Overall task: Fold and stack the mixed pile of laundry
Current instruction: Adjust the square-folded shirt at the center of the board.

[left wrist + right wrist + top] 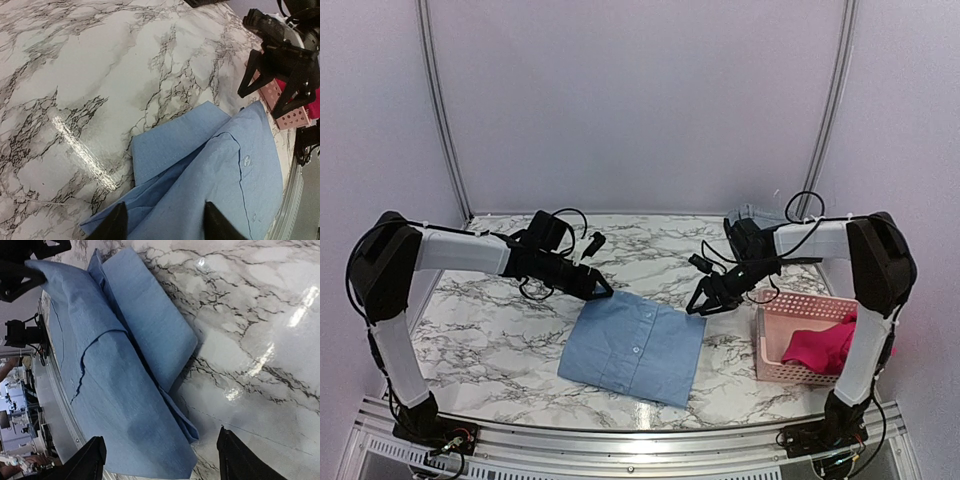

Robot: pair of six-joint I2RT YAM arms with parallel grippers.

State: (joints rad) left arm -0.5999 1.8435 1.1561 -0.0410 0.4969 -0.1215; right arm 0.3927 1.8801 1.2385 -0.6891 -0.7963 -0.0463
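At the Far Corners, Nothing Gripped

On the white, grey-veined marble-patterned tabletop, a little right of the middle and toward the near edge, lies the light blue buttoned cloth shirt, folded into a flat, slightly skewed rectangle. Its button strip faces up, and I can see small pale buttons running along it. From my left wrist view a folded layer sticks out from under the top panel on the far side. From my right wrist view the same folds show as overlapping flaps, and the edge nearest my fingers lies a bit loose.

My left claw hangs at the shirt's far left corner. Its two dark fingers stand apart with blue cloth lying flat between them, so it is released and grasps nothing. My right claw hangs at the shirt's far right corner. Its fingers are spread wide, with the shirt's edge and bare marble showing between them. It too is released and empty. Whether either claw brushes the cloth, I cannot tell.

To the right of the shirt, and apart from it, a pink plastic lattice basket stands on the tabletop. Inside it sits the magenta-red plain cloth garment, bunched up, its top rising above the basket's right rim.
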